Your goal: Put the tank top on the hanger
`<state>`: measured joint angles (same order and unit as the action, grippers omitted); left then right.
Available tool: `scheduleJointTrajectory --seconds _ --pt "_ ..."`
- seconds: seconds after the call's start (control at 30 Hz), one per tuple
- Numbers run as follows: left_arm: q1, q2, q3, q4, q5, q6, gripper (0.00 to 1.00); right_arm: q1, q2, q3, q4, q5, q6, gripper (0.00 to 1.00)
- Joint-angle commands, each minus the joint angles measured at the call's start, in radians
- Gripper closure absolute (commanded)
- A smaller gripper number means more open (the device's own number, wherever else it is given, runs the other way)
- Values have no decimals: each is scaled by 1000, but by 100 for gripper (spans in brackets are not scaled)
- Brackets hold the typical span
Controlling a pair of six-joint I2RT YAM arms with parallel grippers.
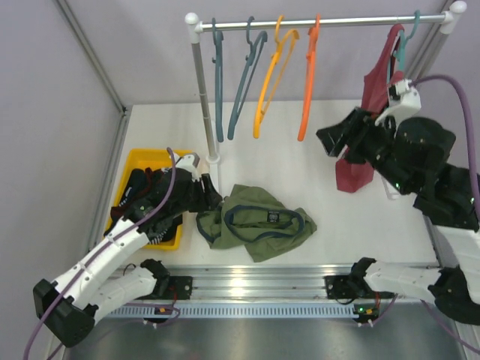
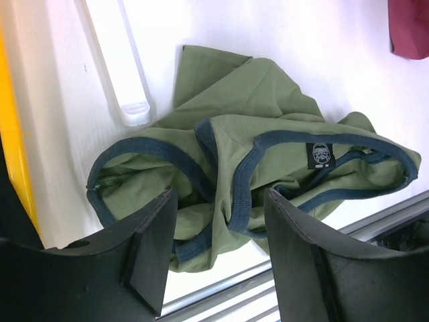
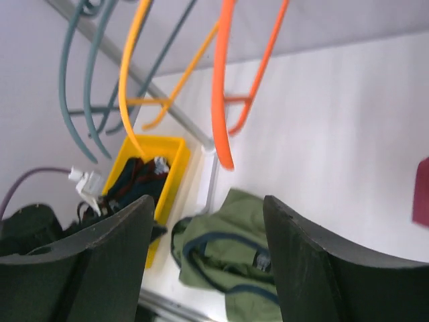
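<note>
The olive-green tank top (image 1: 259, 221) lies crumpled on the white table near the front edge, navy trim and label facing up. It also shows in the left wrist view (image 2: 268, 114) and the right wrist view (image 3: 228, 248). The bright orange hanger (image 1: 307, 82) hangs on the rack rail, and shows in the right wrist view (image 3: 221, 87). My left gripper (image 1: 208, 198) is open above the top's left edge, with nothing between its jaws. My right gripper (image 1: 331, 140) is open and empty (image 3: 208, 204), raised to the right of the orange hanger.
An amber hanger (image 1: 271, 75) and two teal-grey hangers (image 1: 217, 82) hang left of the orange one. A dark red top (image 1: 375, 86) hangs at the rail's right end, behind my right arm. A yellow bin (image 1: 131, 161) of dark clothes sits at left. The rack pole (image 1: 202, 97) stands beside it.
</note>
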<state>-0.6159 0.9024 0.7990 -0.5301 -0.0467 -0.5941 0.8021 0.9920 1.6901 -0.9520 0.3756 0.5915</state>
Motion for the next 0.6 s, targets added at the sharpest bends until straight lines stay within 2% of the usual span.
scheduleJointTrajectory --seconds 0.0,0.23,0.37,0.57 --pt "-1 -25 54 -28 -13 20 40 -9 193 269 -19 137 -172 34" --pt "-2 -46 72 -64 -24 28 40 -50 561 629 24 232 -323 34" --pt "-2 -56 81 -80 -24 30 40 -64 652 694 30 295 -355 34" --pt "-2 -71 82 -102 -35 28 40 -81 672 657 36 310 -368 43"
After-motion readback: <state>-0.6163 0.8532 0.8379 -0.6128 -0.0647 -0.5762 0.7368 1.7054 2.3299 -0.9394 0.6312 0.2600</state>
